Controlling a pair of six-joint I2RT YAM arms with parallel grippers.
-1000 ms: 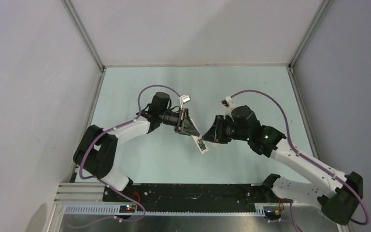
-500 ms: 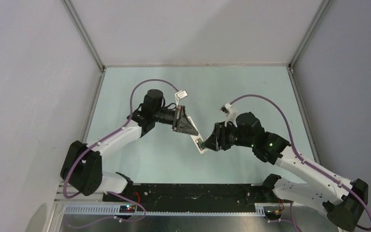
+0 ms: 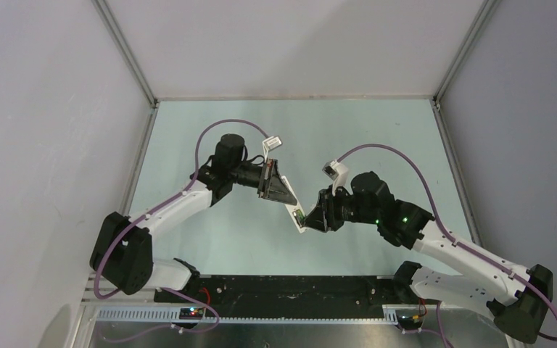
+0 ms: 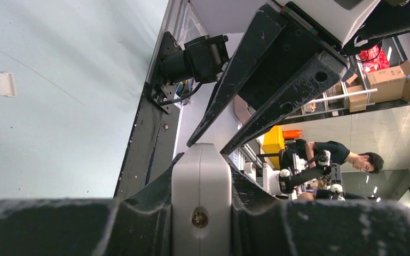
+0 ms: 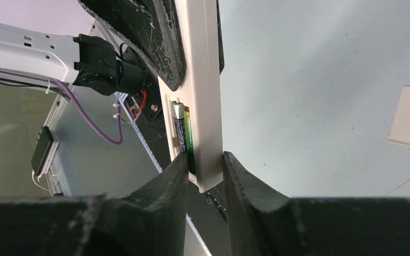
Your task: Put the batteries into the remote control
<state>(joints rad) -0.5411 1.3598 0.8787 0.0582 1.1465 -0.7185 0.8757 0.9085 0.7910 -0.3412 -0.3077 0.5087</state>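
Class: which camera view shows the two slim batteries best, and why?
Right wrist view: the slim blackish and green batteries lie side by side in the white rectangular remote. Top view shows a green speck; left wrist view, none.

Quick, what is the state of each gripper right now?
Left gripper: closed, holding the remote control by one end.
Right gripper: closed on the remote control's other end, right by the batteries.
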